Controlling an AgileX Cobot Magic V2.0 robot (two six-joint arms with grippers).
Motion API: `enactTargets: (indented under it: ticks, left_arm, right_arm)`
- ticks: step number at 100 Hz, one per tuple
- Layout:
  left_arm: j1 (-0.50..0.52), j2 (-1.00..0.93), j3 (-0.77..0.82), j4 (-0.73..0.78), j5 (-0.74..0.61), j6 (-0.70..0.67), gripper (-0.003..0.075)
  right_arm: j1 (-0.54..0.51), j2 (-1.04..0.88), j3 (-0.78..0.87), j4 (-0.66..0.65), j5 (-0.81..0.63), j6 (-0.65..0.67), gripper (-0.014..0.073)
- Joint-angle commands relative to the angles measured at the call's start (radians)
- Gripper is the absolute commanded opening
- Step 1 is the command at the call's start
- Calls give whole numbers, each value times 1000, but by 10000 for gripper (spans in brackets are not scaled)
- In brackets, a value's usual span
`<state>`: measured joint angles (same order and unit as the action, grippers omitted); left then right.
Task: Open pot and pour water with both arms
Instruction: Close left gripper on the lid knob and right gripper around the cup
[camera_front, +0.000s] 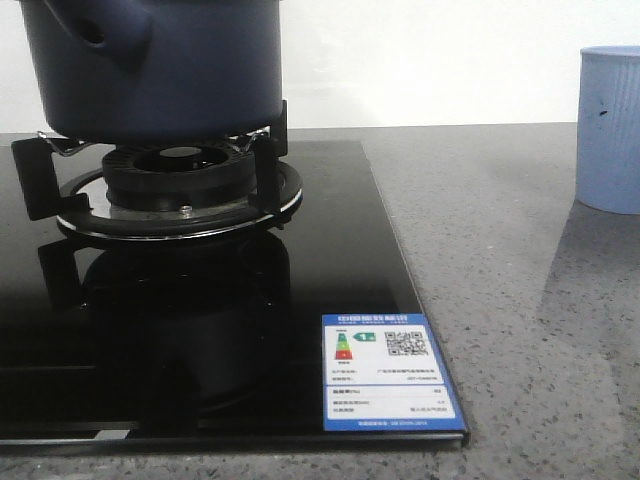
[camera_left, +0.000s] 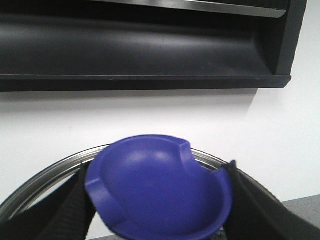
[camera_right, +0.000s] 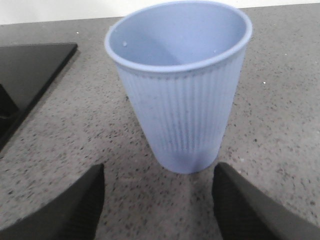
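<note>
The dark navy pot stands on the gas burner at the far left; its handle stub points forward and its top is cut off by the frame. In the left wrist view my left gripper is shut on the lid's blue knob, with the lid's metal rim behind it, facing the wall. My right gripper is open just short of the pale blue ribbed cup, which looks empty and stands on the counter at the right. Neither gripper shows in the front view.
The black glass hob carries a blue-and-white energy label at its front right corner. Grey speckled countertop lies between the hob and the cup. A black range hood hangs on the white wall.
</note>
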<state>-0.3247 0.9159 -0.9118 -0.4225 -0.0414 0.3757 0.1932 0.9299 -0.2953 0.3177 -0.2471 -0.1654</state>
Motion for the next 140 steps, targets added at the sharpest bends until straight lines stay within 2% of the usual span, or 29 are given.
enactTargets:
  ticks: [1,8,20,28,47,83,124,134,140]
  left_arm:
    - [2,-18,-36,4,-96,0,403]
    - [2,-18,-36,4,-96,0,403]
    - [2,-18,-36,4,-96,0,403]
    - [2,-18,-36,4,-96,0,403]
    - [2,-18,-36,4,-96,0,403]
    - [2,-18,-36,4,-96,0,403]
    - [2,-18,-36,4,-96,0,403]
    - [2,-18,-36,4,-96,0,403]
    - [2,-18,-36,4,-96,0,403]
  right_arm:
    - [4,67,-28,-19,-171,-11,423]
    - [5,117,-28,-21,-227,-11,446]
    - [5,175,-29,-21,-282,-4,573]
    - [5,207,-32,-21,-295,-3,623]
    - [5,260,-33,-21,-380,-3,622]
    - [-5,388,-156,-12,-370,-3,622]
    - [-13,443,-169,6,-431,-3,620]
    - [-13,443,-169,6,-415,-3,593]
    - [-13,443,-169,6,-413,-3,531]
